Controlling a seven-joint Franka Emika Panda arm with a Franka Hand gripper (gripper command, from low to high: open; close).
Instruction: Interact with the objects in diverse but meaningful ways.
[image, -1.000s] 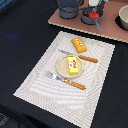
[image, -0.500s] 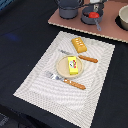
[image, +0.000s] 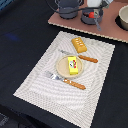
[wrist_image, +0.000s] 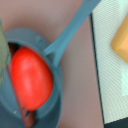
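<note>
From where I stand, the dark bench (image: 20, 35) carries a pale woven placemat (image: 47, 82) toward its middle. On the mat's nearer part lies a fork (image: 64, 80) with a wooden handle, just beside a round tan plate (image: 62, 66). A yellow box with a red label (image: 73, 64) lies on that plate. Past the plate, a knife (image: 82, 57) with a wooden handle lies at an angle, and beyond it an orange ridged block (image: 78, 45) lies on the mat.

At the far side is a pinkish-brown board (image: 107, 27). On it, toward the exterior view's left, stands a dark grey two-handled pot (image: 68, 8). Further right is a small grey pan (image: 91, 16) with something red in it, and the arm's jaws (image: 93, 7) hang just over it; whether they are spread or pressed together I cannot tell. The wrist view looks down into that pan (wrist_image: 27, 105), where a red tomato (wrist_image: 31, 77) fills most of the bowl, with a brownish piece at the rim that is too blurred to name. At the board's right edge a pale bowl (image: 123, 17) is partly visible.
</note>
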